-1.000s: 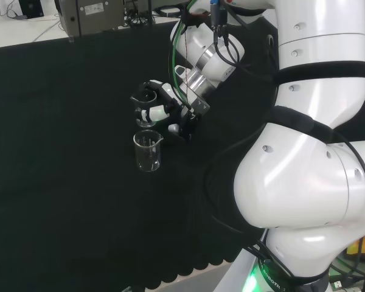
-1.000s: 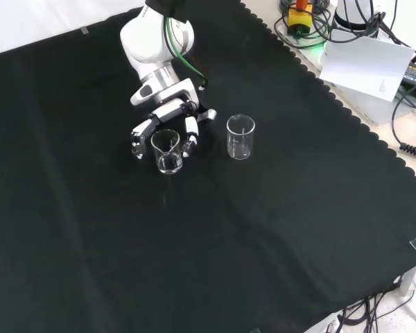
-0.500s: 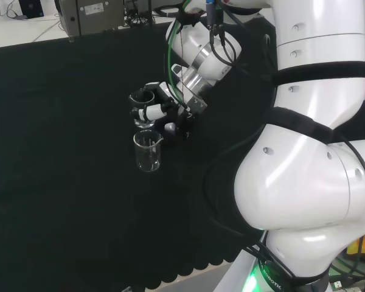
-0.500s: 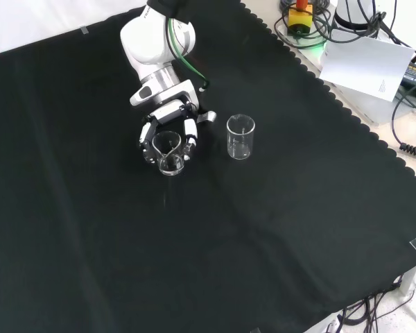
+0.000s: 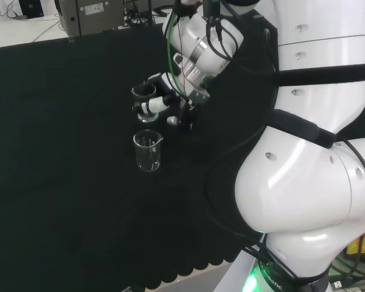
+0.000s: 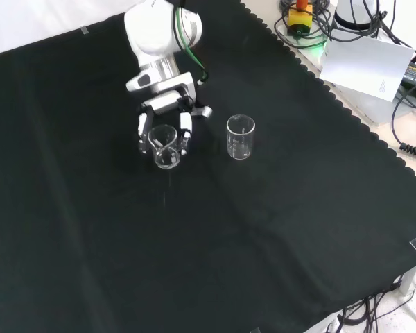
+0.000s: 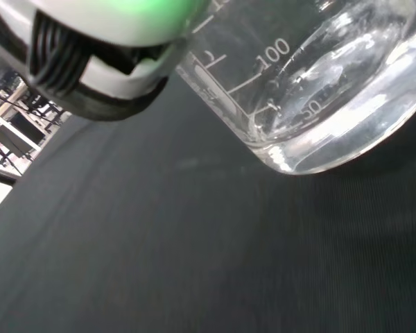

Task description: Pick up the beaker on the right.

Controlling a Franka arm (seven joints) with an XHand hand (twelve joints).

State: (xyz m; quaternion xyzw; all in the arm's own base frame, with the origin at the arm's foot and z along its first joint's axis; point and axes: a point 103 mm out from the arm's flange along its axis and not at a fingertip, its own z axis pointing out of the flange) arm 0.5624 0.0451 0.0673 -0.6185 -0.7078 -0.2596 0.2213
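Note:
Two clear glass beakers are on the scene. The hand (image 5: 164, 100) has its fingers curled round one beaker (image 5: 144, 93), which looks raised a little off the black cloth. In the front view the hand (image 6: 168, 107) comes from the top, with that beaker (image 6: 163, 147) between its fingers. The other beaker (image 5: 148, 151) stands alone on the cloth, nearer than the hand in the head view and to the right (image 6: 240, 137) in the front view. Up close, the wrist view shows the held beaker's graduated base (image 7: 312, 90) beside a finger (image 7: 90, 48).
The arm's big white links (image 5: 310, 152) take up the head view's right. The cloth's scalloped edge (image 6: 347, 111) runs down the front view's right, with a white sheet (image 6: 367, 66) and cables (image 6: 409, 125) beyond it. A grey box (image 5: 91, 15) stands behind the cloth.
The fingers closed round the beaker, and the hand then rose with it, moving upward in both the head view and the front view. The other beaker stayed put.

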